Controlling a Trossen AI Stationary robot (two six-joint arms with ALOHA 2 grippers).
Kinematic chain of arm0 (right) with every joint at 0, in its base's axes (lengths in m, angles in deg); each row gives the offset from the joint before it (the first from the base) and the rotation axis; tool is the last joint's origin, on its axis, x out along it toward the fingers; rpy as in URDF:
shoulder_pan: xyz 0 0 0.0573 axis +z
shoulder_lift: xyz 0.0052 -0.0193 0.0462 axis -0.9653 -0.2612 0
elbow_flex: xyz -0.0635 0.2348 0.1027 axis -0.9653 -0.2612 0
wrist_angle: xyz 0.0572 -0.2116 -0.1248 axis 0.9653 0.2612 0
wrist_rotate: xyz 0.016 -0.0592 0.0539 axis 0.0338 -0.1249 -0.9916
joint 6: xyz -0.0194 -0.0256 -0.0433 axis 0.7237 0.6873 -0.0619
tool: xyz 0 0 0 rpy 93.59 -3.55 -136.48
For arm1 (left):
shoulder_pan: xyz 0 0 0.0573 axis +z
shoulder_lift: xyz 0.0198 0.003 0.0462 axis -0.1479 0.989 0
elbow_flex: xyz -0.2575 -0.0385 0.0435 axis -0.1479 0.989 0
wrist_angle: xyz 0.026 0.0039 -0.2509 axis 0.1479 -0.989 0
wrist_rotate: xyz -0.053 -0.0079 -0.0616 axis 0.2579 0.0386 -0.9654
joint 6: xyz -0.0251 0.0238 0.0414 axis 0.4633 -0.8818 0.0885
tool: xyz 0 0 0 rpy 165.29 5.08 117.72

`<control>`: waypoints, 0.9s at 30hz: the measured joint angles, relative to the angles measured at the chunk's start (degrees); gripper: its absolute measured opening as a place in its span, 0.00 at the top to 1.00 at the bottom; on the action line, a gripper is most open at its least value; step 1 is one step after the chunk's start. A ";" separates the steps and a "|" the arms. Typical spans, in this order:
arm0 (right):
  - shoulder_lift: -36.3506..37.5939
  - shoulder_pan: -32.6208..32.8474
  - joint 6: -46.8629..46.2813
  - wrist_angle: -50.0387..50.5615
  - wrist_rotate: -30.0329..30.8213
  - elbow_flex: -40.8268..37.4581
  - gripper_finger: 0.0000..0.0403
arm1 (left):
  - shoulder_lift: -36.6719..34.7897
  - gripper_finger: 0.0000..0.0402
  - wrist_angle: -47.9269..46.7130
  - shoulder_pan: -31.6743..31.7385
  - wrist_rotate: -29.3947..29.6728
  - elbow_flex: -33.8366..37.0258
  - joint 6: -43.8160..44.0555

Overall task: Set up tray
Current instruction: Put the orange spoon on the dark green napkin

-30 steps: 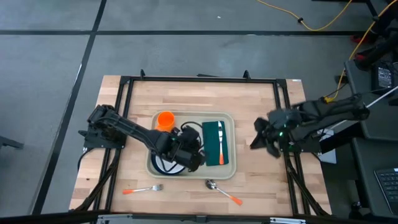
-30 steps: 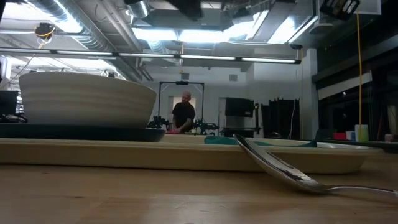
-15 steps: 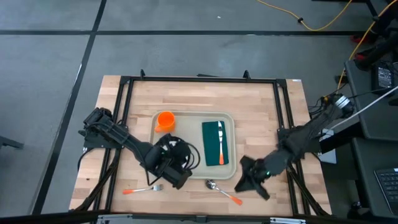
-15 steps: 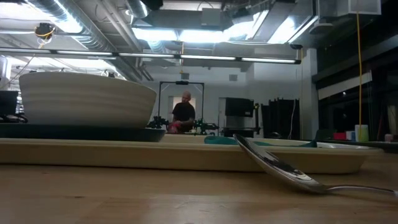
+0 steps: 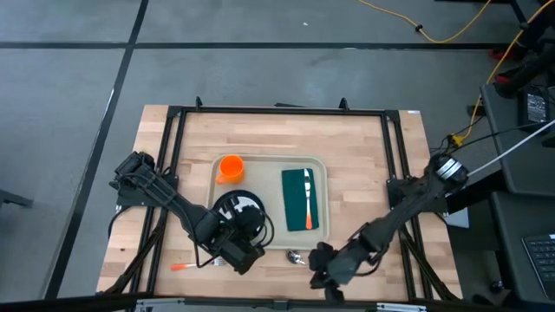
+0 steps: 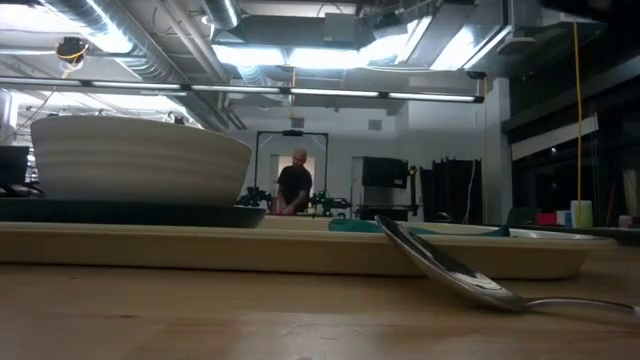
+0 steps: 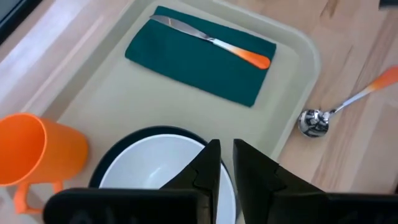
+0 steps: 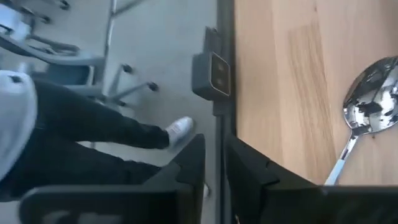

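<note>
Left gripper (image 5: 232, 253), fingers pressed nearly together, hangs over tray's (image 5: 319, 165) front rim by the bowl (image 5: 245, 213). Right gripper (image 5: 323, 276), fingers also near-closed, holds nothing at table's (image 5: 364, 165) front edge, over the spoon (image 5: 297, 256) handle. Tray sits mid-table, carrying cup (image 5: 229, 167), bowl, napkin (image 5: 299, 199). Bare wood both sides. Fork (image 5: 195, 265) lies front-left, just beside my left gripper.

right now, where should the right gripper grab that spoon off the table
Grip the spoon by its thin handle, coming straight down from above with fingers across it. It lies flat on the table beside the tray, and the right gripper hovers near its orange-tipped end.
</note>
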 joint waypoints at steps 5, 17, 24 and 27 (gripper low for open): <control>-5.25 -1.44 -1.31 6.60 -1.04 3.52 0.67 | 0.00 0.90 0.06 -0.37 0.02 0.00 0.53; -13.52 -3.77 -15.07 12.29 3.69 5.39 0.44 | 0.00 0.92 -0.10 -1.29 0.39 0.00 -2.21; -16.68 -3.78 -16.40 13.07 4.01 5.52 0.48 | 0.00 0.92 -0.15 -1.47 0.05 0.00 -3.93; -16.94 -4.35 -16.27 14.65 5.17 5.64 0.49 | 0.00 0.92 -0.15 -1.55 -0.07 0.00 -4.04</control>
